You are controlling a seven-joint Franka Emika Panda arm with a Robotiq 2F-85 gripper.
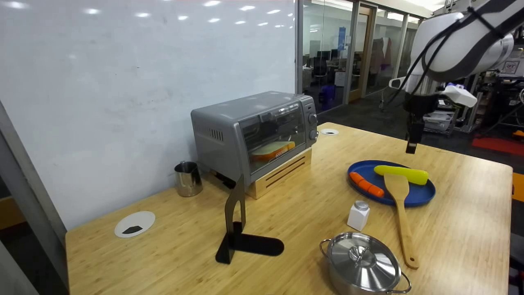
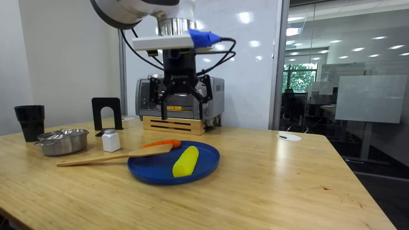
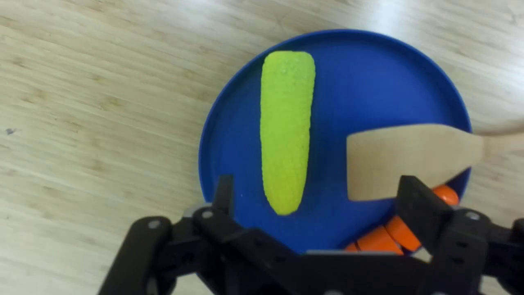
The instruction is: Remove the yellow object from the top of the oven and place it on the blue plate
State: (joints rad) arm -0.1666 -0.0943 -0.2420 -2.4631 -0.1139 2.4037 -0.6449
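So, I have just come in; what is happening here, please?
The robot's gripper hangs open above the blue plate, holding nothing. The yellow object already lies on that plate, which also carries an orange carrot-like item. A wooden spatula reaches over its edge. The placing looks finished.

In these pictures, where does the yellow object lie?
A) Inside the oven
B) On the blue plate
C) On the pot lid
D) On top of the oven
B, because the wrist view shows the yellow object within the rim of the blue plate.
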